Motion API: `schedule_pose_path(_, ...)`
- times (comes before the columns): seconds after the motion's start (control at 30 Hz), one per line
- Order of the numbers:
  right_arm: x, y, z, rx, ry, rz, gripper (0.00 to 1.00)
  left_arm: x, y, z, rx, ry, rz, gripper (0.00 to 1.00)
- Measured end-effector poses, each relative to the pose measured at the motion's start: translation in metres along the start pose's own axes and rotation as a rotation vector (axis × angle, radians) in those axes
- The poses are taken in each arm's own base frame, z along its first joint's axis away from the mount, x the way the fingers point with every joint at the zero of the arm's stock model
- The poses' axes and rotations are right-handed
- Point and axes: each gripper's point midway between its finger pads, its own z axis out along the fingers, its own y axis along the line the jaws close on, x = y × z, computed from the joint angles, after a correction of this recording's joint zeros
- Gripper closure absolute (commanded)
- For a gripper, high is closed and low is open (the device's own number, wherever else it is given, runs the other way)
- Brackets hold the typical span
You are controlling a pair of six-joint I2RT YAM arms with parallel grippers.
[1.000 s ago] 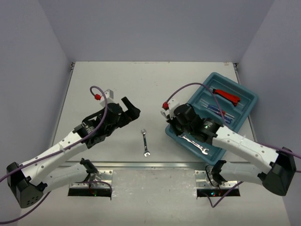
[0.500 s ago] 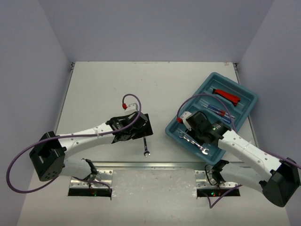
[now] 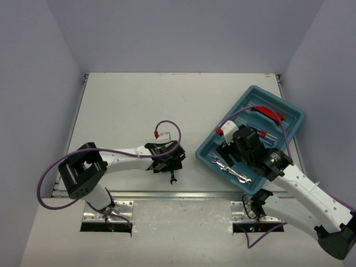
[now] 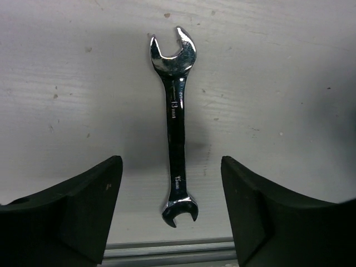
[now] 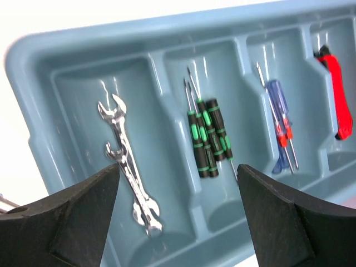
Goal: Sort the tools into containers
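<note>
One silver wrench point(image 4: 174, 128) lies flat on the white table, between the fingers of my left gripper point(image 4: 169, 161). That gripper is open and its fingers stand clear of the wrench on both sides. From above, only the wrench's near end point(image 3: 173, 179) shows under the left gripper point(image 3: 169, 162). My right gripper point(image 5: 178, 169) hangs open and empty over the teal tray point(image 5: 83, 44). The tray holds silver wrenches point(image 5: 127, 167), green-black screwdrivers point(image 5: 208, 139), blue screwdrivers point(image 5: 281, 119) and a red-handled tool point(image 5: 339, 94), each kind in its own compartment.
The tray point(image 3: 295, 119) sits at the table's right side, angled. A metal rail point(image 4: 167, 247) runs along the table's near edge just in front of the wrench. Grey walls close in the table on three sides.
My left arm swung right and down over the lone wrench, and its jaws narrowed. My right gripper went from shut to open over the tray and moved right.
</note>
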Motion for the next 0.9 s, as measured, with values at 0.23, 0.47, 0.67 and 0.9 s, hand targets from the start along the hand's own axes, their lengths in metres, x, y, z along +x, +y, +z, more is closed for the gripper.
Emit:
schedule_pose_path(0.23, -0.013, 0.003, 0.001, -0.018, -0.055, 0.036, 0.11, 0.004, 0.004, 0.013, -0.053, 0.013, 0.018, 0.6)
schedule_pose_path(0.47, -0.022, 0.021, 0.003, -0.099, -0.083, 0.121, 0.01, 0.001, -0.004, 0.019, -0.069, 0.007, 0.022, 0.91)
schedule_pose_path(0.67, -0.044, 0.053, -0.002, -0.285, -0.155, 0.203, 0.01, -0.002, -0.007, 0.022, -0.083, 0.002, 0.03, 0.89)
schedule_pose_path(0.9, -0.069, 0.072, -0.017, -0.42, -0.26, 0.245, 0.01, -0.007, -0.011, 0.028, -0.126, 0.0, 0.074, 0.82)
